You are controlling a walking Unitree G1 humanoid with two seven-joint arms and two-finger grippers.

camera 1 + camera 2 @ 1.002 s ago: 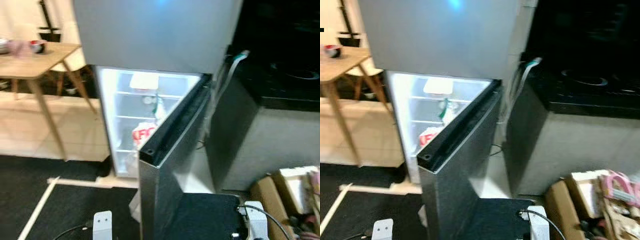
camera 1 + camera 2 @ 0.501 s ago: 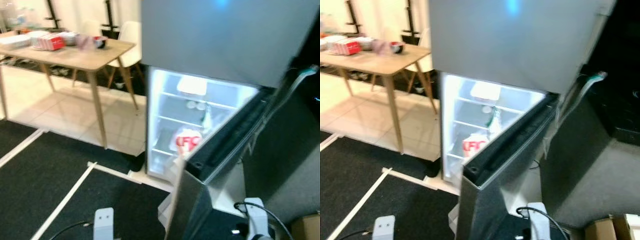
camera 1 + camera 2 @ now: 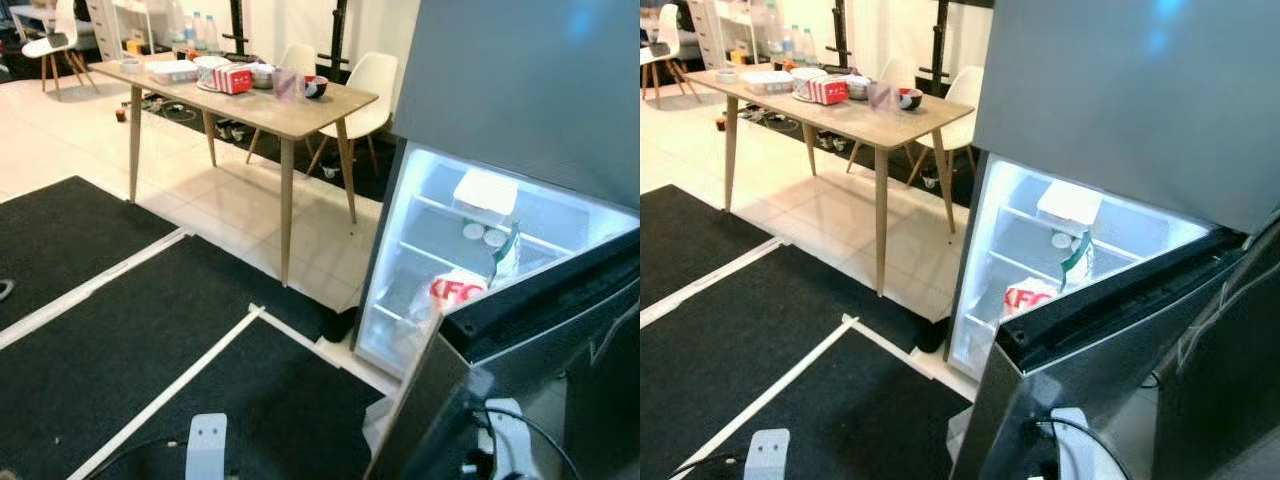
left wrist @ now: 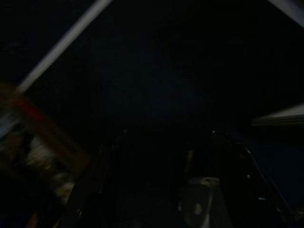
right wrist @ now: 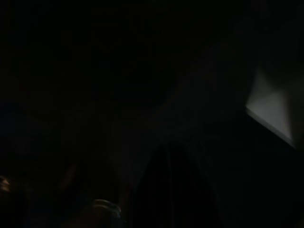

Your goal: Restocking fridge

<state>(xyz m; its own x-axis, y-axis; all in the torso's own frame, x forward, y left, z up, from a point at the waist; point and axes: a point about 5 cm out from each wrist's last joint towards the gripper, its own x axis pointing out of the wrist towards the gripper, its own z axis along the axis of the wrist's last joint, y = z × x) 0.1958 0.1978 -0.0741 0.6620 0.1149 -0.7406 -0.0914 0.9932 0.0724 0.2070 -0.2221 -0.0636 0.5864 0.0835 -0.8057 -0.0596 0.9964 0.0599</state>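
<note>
The grey fridge [image 3: 520,90] stands at the right with its lower door [image 3: 1110,380] swung open toward me. Its lit lower compartment [image 3: 440,240] holds a white box [image 3: 485,193] on the top shelf, a green-and-white bag [image 3: 505,255] below it, and a red-and-white KFC plastic bag near the front. Both arms hang low, their pale wrists at the bottom edge, left [image 3: 205,445] and right [image 3: 500,440]. The left gripper [image 4: 166,190] is only a dim outline over dark floor. The right wrist view is almost black.
A wooden table [image 3: 250,105] stands at the back left with a red box [image 3: 237,78], bowls and containers on it. White chairs [image 3: 370,80] sit behind it. Black mats [image 3: 130,330] edged with white tape [image 3: 170,390] cover the floor in front.
The camera has swung to the left: the fridge has slid to the right of the picture and the table and mats have come into view. Nothing in the fridge has moved.
</note>
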